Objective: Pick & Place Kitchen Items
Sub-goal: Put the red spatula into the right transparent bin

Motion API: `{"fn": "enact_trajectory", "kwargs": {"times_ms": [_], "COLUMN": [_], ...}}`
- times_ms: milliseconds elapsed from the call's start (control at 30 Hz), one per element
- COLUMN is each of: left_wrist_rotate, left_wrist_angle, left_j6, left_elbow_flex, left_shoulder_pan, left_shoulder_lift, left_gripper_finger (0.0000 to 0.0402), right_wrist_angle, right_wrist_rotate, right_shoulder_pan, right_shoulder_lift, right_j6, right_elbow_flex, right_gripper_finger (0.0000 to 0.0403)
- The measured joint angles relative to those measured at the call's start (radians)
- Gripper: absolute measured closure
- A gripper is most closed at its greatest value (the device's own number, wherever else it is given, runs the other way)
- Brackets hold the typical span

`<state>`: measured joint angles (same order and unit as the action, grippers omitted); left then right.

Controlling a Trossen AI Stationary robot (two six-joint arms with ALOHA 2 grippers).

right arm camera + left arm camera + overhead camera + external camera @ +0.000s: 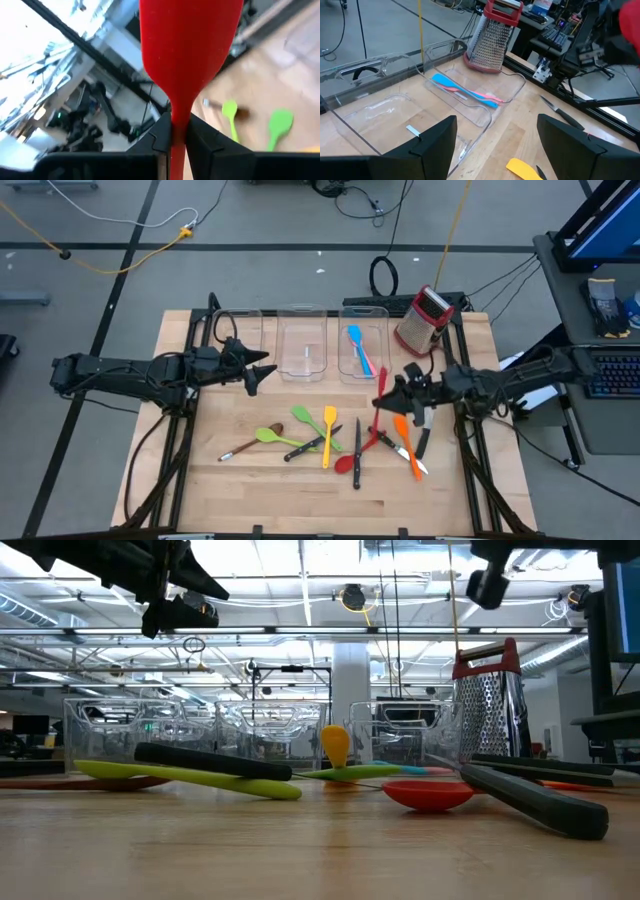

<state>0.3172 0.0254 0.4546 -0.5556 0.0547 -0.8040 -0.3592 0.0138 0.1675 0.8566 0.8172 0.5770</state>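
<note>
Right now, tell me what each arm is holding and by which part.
The right gripper holds a red spatula by its thin handle, just below the blade. The left gripper holds nothing; its fingers are open.

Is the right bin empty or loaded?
Loaded: the right bin holds a blue spatula and a pink utensil.

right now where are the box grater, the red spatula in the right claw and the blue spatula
box grater (492, 37), left wrist view, steel face
red spatula (187, 45), right wrist view, blade
blue spatula (354, 336), high view, head
</note>
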Motion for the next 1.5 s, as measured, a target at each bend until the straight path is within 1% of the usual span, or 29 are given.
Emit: {"fn": "enact_trajectory", "kwargs": {"times_ms": [267,500,667,833,1033,1133,1367,1500], "left_wrist_rotate": [0.0,0.0,0.0,0.0,0.0,0.0,0.0,0.0], "left_wrist_angle": [0.0,0.0,0.0,0.0,0.001,0.001,0.001,0.001], "left_j6": [0.0,0.0,-0.001,-0.007,-0.01,-0.02,-0.031,-0.033], "left_elbow_flex": [0.0,0.0,0.0,0.0,0.0,0.0,0.0,0.0], "left_shoulder_pan": [0.0,0.0,0.0,0.0,0.0,0.0,0.0,0.0], "left_shoulder_lift": [0.0,0.0,0.0,0.0,0.0,0.0,0.0,0.0], "left_gripper_finger": [0.0123,0.0123,0.0123,0.0123,0.0123,0.0123,0.0123,0.0123], "right_wrist_angle": [-0.025,-0.026,-0.026,-0.008,0.154,0.258,0.479,0.575], "right_wrist_rotate": [0.124,0.276,0.331,0.332,0.327,0.325,0.324,0.313], "right_shoulder_pan": [-0.078,-0.109,-0.128,-0.149,-0.161,-0.177,-0.251,-0.311], "right_shoulder_lift": [0.006,0.006,0.006,0.016,0.095,0.144,0.244,0.302], "right_j6": [-0.125,-0.214,-0.239,-0.271,-0.326,-0.318,-0.306,-0.307], "right_elbow_flex": [0.0,0.0,0.0,0.026,0.158,0.234,0.389,0.462], "right_gripper_finger": [0.0378,0.0378,0.0378,0.0378,0.0378,0.0378,0.0378,0.0378]}}
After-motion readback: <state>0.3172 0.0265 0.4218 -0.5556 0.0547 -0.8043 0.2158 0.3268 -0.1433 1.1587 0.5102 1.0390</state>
